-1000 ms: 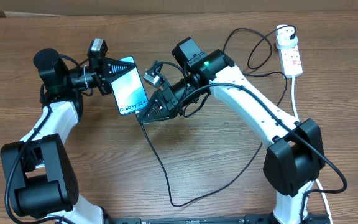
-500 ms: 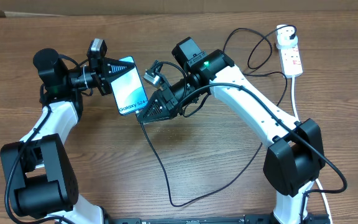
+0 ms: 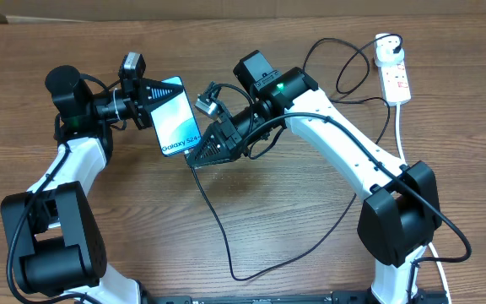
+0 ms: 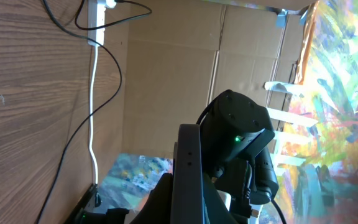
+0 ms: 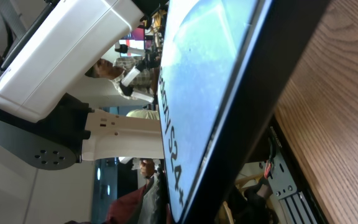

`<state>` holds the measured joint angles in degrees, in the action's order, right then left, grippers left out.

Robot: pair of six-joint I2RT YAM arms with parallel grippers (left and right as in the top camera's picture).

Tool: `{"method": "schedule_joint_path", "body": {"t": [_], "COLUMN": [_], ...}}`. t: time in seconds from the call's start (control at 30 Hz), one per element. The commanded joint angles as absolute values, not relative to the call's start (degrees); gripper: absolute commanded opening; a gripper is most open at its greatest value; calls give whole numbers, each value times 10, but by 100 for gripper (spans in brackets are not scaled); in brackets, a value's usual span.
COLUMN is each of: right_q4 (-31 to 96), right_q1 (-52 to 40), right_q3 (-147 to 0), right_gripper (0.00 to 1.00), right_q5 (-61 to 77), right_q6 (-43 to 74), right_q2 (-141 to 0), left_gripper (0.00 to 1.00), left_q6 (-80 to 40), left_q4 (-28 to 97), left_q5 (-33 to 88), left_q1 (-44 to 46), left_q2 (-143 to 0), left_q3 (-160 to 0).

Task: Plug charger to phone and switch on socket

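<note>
Left fingers (image 3: 152,91) clamped on phone (image 3: 177,118), upper left-centre of table (image 3: 310,236), screen up. Right fingers (image 3: 202,154) pinched shut on charger (image 3: 218,224) tip beside phone's lower end. Socket (image 3: 395,80) far right.

One phone (image 3: 175,120), one charger (image 3: 216,221), one socket (image 3: 395,78), two robot arms (image 3: 344,145), one wooden table (image 3: 142,221)

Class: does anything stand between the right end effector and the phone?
Nothing visible does: the right end effector meets the Galaxy end of the phone, with the charger cable trailing behind. The connector tip is hidden.
</note>
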<state>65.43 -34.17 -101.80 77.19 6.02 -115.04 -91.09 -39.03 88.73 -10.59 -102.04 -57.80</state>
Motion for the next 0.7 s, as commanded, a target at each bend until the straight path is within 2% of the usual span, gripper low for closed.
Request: {"method": "schedule_joint_path", "body": {"t": [0.0, 0.67], "right_q4": [646, 631], "right_q1": [-345, -345], "right_q3": [-1020, -1020], "right_gripper": [4, 4], "right_q5": [770, 770], "right_q6": [62, 77], "right_q2": [-1155, -1155], "left_gripper": [4, 4], "left_q6": [-914, -913], "left_q4": [-394, -395], "left_q5": [898, 891], "left_q1": [-90, -75], "left_q2": [-1019, -1019], "left_q3": [-592, -592]}}
